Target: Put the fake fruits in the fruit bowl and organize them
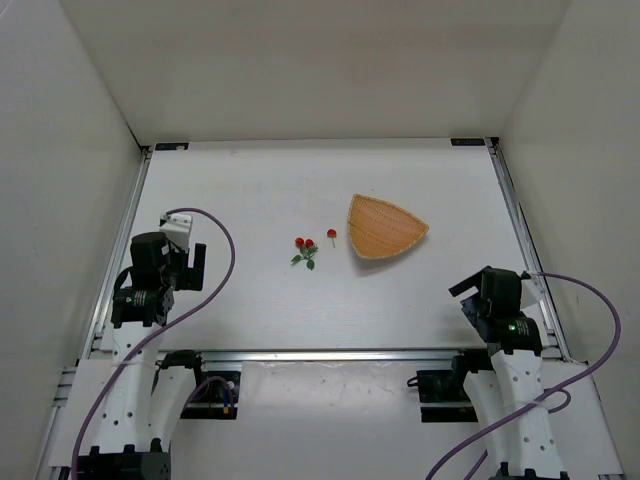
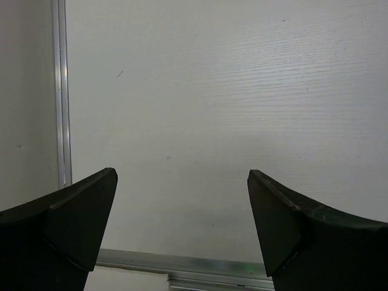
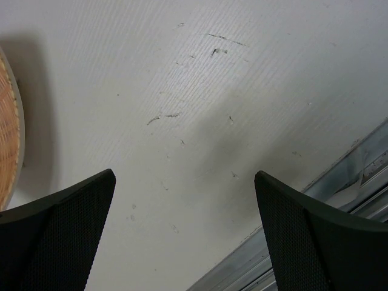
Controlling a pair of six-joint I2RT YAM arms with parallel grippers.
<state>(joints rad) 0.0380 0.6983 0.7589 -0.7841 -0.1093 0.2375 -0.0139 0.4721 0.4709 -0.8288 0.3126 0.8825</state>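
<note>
**A:** Nearest the lens in our wrist views are our own fingers. The left end effector (image 2: 182,173) is spread wide with nothing between its 2 fingers. Under it we see only bare table (image 2: 212,91), plus a metal rail (image 2: 60,91) along the left.

**B:** Same on our right end effector (image 3: 185,174): wide gap, gripping nothing. The table below it is scuffed, and a slice of the basket (image 3: 7,121) shows at the left edge of that view.

**A:** Where's the fruit?

**B:** All 3 berries lie on the table, outside the basket. In the top view, the joined pair (image 1: 304,243) sits about mid-table, with its green leaves (image 1: 305,259) pointing toward our bases. The single berry (image 1: 331,234) is just right of the pair and slightly farther back. It's apart from the pair and lies between it and the basket.

**A:** Is the single berry touching the rim?

**B:** No, we see it near the basket's left side with a gap. The basket lies flat, right of centre, with its broad side facing the berries and 1 rounded corner pointing right.

**A:** And the arms?

**B:** Our left arm is over the left side of the table, well apart from the fruit. Our right arm is at the near right, nearer the basket than the berries. A purple cable (image 1: 228,262) loops off each arm.
</note>
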